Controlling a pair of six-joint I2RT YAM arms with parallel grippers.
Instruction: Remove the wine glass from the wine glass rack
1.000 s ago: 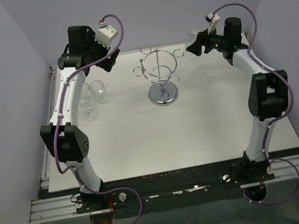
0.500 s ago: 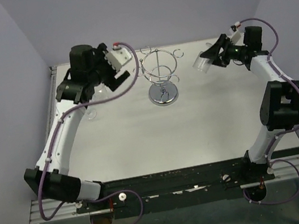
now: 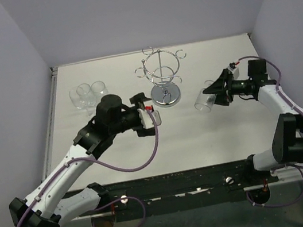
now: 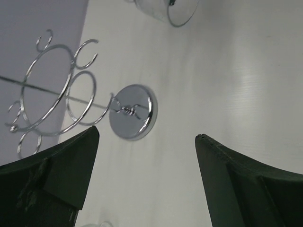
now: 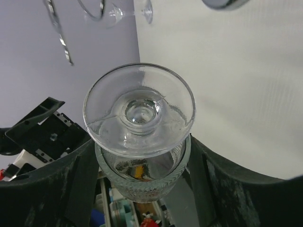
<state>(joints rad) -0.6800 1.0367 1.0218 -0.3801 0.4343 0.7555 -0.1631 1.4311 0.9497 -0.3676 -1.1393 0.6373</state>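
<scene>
My right claw [image 3: 216, 94], closed round the bowl of the wine glass [image 5: 139, 113], holds it tipped sideways over the worktop, clear of the wine glass rack [image 3: 163, 79] by the far edge, presumably for handing over; my left claw [image 4: 147, 135] gapes wide, empty.

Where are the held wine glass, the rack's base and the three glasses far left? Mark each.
wine glass [image 5: 139, 113], right wrist view, centre of its foot.
wine glass rack [image 4: 133, 111], left wrist view, its round base.
three glasses [image 3: 85, 94], top view, the middle glass.
</scene>
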